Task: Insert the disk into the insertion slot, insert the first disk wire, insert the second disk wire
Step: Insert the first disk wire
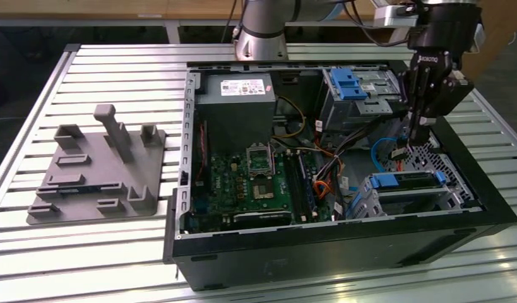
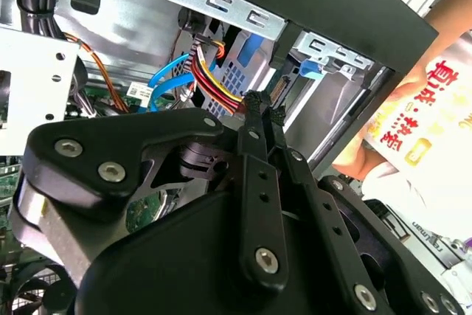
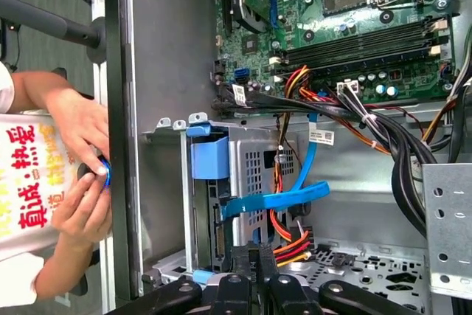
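At the exterior view's right, the gripper (image 1: 401,153) reaches into the computer case (image 1: 326,243). Its jaws are pinched together on the plug end of the first disk wire (image 2: 214,79), just beside the insertion slot (image 1: 410,197). The second disk wire (image 3: 276,198) lies across that cage's perforated wall.

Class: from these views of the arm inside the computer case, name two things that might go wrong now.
1. The gripper looks shut on the first disk wire near the second disk wire; the blue cable might snag.
2. A person's hand sits close outside the case wall; arm motion might strike it.
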